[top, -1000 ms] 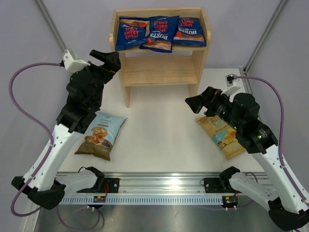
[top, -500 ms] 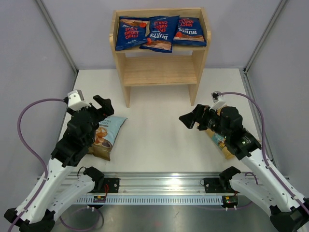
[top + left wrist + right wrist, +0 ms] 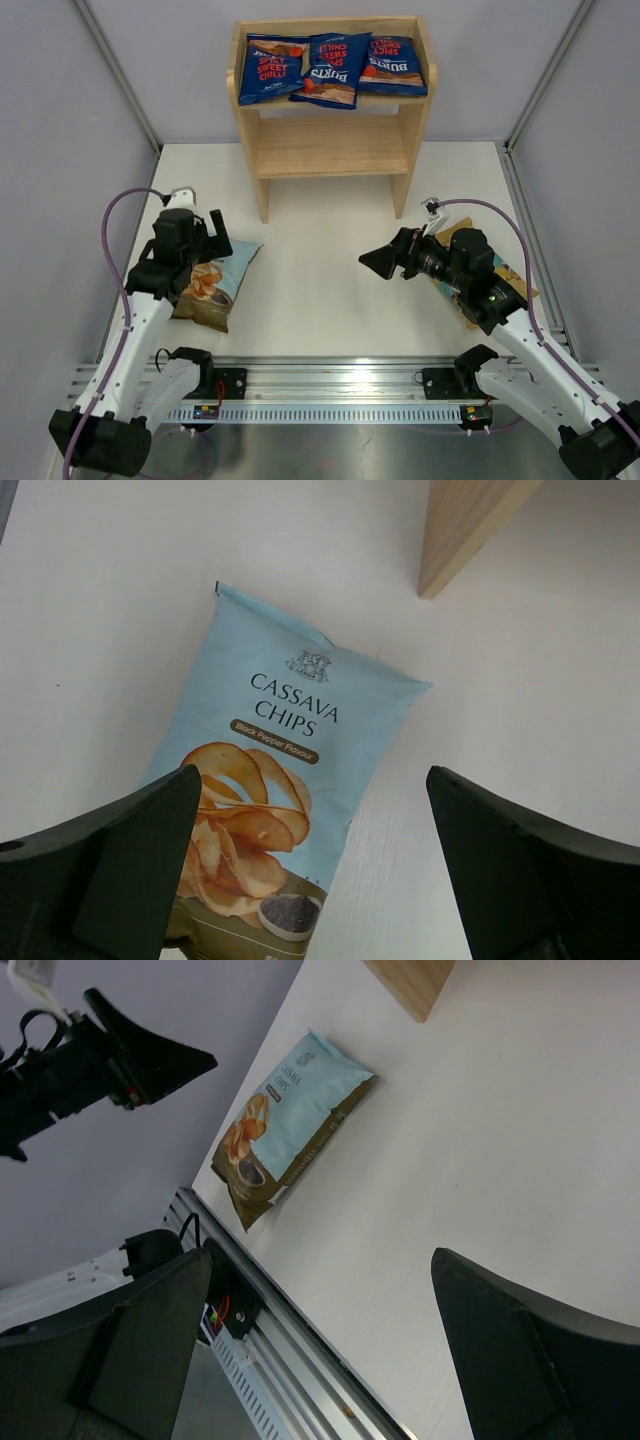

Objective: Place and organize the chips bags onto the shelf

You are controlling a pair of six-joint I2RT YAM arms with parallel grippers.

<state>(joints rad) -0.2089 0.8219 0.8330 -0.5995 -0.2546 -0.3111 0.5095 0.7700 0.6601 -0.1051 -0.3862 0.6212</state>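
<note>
— Left wrist view: where's the pale blue bag (image 3: pixel 290 760)?
— Flat on the table (image 3: pixel 320 295), near the shelf (image 3: pixel 330 150) leg. The left gripper (image 3: pixel 312 772) hangs over it, spread wide, holding nothing.
— The others?
— Three dark blue bags (image 3: pixel 332 68) lie on the top tier. The tan bag (image 3: pixel 512 283) lies partly under the right arm (image 3: pixel 535 338). The right gripper (image 3: pixel 320 1255) is wide apart too, empty.

On the top tier of the light wooden 2-tier shelf (image 3: pixel 330 150), 3 dark blue Burts bags (image 3: pixel 272 68) (image 3: pixel 333 68) (image 3: pixel 394 65), flat in a row with edges overlapping. Down on the white tabletop (image 3: pixel 320 280), left of the shelf, 1 pale blue Cassava Chips bag (image 3: pixel 280 770), flat and label up. Off to the right, 1 tan-yellow bag (image 3: pixel 512 283), only partly in view.
</note>
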